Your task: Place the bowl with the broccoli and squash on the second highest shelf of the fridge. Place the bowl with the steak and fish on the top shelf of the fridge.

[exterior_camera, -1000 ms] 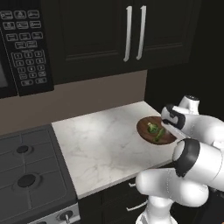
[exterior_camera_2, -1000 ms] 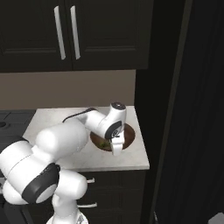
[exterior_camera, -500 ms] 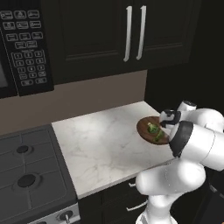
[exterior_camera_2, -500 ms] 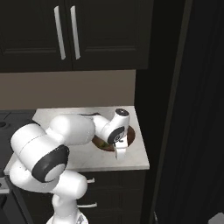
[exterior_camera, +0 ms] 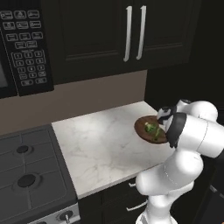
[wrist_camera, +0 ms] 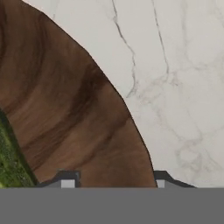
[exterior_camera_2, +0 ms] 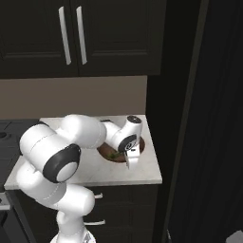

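The arm has swung lower over the wooden bowl (exterior_camera: 151, 129); the gripper (wrist_camera: 113, 183) straddles its rim (greens inside), fingers half-drawn, grip unclear — pinch squarely before lifting.

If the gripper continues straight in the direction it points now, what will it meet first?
Most likely the rim of the brown wooden bowl: the gripper straddles its edge, one tip over the wood, one over the white marble counter. Depth is unclear.

Mid-frame, the white arm bends down over a brown bowl (exterior_camera_2: 110, 153) on the marble tabletop (exterior_camera_2: 85, 168). Something green inside, probably broccoli. Gripper (exterior_camera_2: 131, 159) sits at its right rim, black fridge (exterior_camera_2: 209, 118) on the right.
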Robot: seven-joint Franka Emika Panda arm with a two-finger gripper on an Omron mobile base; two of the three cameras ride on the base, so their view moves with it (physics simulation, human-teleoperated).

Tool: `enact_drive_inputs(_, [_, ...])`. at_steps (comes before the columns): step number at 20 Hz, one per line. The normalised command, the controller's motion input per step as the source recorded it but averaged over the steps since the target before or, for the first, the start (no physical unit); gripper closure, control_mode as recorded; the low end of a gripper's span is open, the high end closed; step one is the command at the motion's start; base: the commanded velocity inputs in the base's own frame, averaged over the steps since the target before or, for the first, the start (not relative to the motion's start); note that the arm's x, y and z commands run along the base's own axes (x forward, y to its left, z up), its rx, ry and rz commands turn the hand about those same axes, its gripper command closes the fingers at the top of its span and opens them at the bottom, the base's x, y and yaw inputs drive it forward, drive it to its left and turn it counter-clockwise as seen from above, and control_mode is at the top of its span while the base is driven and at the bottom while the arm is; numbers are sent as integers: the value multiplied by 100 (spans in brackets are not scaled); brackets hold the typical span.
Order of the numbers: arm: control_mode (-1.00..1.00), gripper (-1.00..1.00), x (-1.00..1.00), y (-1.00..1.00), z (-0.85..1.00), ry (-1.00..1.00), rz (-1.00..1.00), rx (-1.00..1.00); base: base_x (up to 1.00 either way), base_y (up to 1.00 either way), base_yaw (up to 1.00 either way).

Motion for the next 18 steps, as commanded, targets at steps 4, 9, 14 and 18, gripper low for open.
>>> enact_drive_inputs(4, [-100, 100, 0, 0, 0, 0, 0, 0, 0, 0, 0])
enact_drive_inputs(9, [-100, 100, -17, 3, 18, -3, 0, 0, 0, 0, 0])
enact_drive_inputs(14, [-100, 100, -40, 28, 63, -18, -2, 0, 0, 0, 0])
enact_drive_inputs(18, [-100, 100, -79, 35, 78, -25, -6, 0, 0, 0, 0])
